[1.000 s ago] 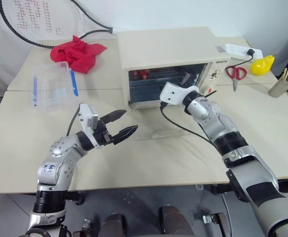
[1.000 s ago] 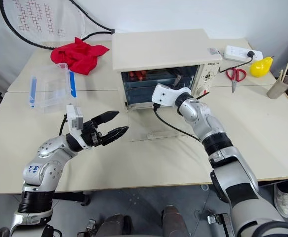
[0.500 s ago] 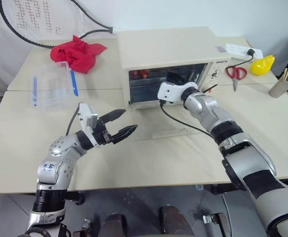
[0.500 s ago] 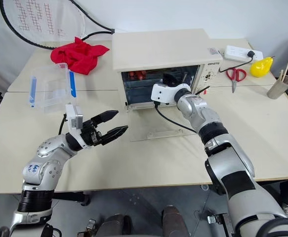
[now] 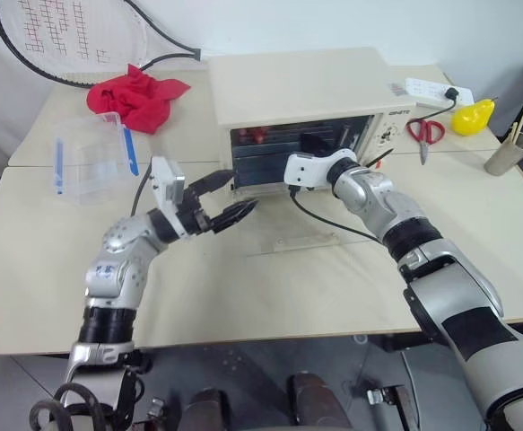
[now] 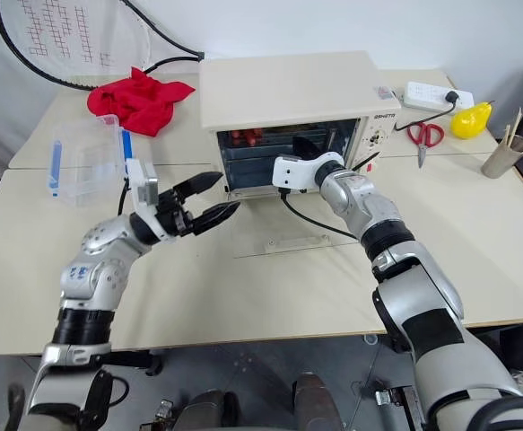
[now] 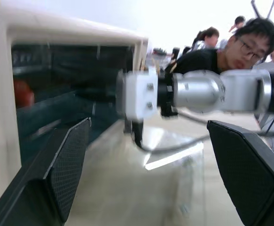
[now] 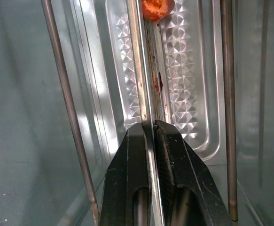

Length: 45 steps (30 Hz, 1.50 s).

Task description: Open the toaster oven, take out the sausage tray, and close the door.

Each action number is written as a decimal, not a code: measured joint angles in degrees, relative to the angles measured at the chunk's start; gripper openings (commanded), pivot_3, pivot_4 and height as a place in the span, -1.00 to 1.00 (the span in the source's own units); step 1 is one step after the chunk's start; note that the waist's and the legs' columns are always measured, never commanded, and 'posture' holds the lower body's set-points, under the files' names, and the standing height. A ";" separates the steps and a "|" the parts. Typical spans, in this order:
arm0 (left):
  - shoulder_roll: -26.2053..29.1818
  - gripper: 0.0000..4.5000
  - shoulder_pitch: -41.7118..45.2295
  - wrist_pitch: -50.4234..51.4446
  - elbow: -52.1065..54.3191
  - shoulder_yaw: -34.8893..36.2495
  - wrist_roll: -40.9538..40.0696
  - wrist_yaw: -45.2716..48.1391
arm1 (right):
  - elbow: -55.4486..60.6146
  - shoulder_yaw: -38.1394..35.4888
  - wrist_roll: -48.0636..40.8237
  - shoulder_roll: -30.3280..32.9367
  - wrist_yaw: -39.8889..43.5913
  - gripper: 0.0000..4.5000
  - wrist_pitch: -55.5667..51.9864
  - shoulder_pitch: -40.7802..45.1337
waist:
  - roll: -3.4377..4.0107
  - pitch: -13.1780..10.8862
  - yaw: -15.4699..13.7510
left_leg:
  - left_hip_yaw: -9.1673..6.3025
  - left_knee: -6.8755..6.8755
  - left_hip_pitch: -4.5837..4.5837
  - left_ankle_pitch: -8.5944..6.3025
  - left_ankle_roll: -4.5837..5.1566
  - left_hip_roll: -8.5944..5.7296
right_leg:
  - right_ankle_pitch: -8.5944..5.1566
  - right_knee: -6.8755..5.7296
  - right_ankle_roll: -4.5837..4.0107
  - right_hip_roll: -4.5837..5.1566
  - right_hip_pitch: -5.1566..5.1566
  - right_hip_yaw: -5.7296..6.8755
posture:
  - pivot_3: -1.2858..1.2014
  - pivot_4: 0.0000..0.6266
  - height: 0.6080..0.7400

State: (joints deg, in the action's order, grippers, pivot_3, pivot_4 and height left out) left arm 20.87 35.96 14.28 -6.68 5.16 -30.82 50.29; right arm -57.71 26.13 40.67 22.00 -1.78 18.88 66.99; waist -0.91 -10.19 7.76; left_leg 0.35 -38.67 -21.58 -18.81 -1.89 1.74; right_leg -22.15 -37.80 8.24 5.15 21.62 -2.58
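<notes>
The cream toaster oven (image 5: 297, 85) stands mid-table. Its glass door (image 5: 297, 241) lies flat on the table in front of it. My right gripper (image 8: 149, 125) reaches into the oven mouth and is shut on the thin front rim of the silver sausage tray (image 8: 179, 84). A sausage end (image 8: 157, 7) shows further in, and more sausages (image 5: 257, 135) sit at the back left of the cavity. My left gripper (image 5: 243, 189) hovers open and empty at the oven's left front corner, above the door, touching nothing.
A clear plastic box with blue clips (image 5: 91, 157), a red cloth (image 5: 135, 94) and a racket (image 5: 55, 36) lie to the left. Scissors (image 5: 427, 133), a power strip (image 5: 431, 90), a yellow object (image 5: 472, 117) and a cup (image 5: 508, 153) sit to the right. People (image 7: 230, 47) stand beyond the table.
My left gripper has risen and moved forward to the oven's left front corner, still open. The right hand has stayed in the oven mouth, its wrist rolled slightly.
</notes>
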 measured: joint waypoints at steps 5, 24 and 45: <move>-0.54 0.88 2.94 -1.93 -5.72 0.11 0.88 0.75 | 1.37 0.21 0.20 0.61 1.45 -0.99 1.12 -0.05 | 0.00 0.00 0.31 | -0.02 0.11 0.01 0.00 0.00 -0.03 | 0.00 -0.01 0.00 0.18 0.05 0.45 | 0.03 -0.52 1.00; -0.75 0.88 14.04 -4.44 -21.68 2.01 2.10 4.38 | 22.25 -1.84 -0.91 7.16 11.53 -0.99 0.59 -10.66 | 0.00 0.00 0.16 | 0.01 0.06 0.00 0.00 0.00 -0.05 | 0.00 -0.03 0.00 0.27 0.06 0.69 | 0.03 -0.52 1.00; -0.99 0.88 15.56 -4.32 -25.27 2.71 2.69 5.35 | 59.66 -8.99 -1.26 9.35 28.42 -0.99 -15.63 -30.88 | 0.00 0.00 -0.17 | 0.03 -0.04 0.01 0.00 0.01 -0.07 | 0.00 -0.08 0.00 0.26 0.06 0.67 | 0.03 -0.52 1.00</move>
State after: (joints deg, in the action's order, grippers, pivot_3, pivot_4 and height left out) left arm 19.88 51.52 9.95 -31.96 7.87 -28.13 55.65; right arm 1.95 17.14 39.41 31.35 26.64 3.24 36.11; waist -0.91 -10.19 7.59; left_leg 0.37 -38.71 -21.57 -18.82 -1.88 1.67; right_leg -22.15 -37.89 8.24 5.41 21.68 -1.91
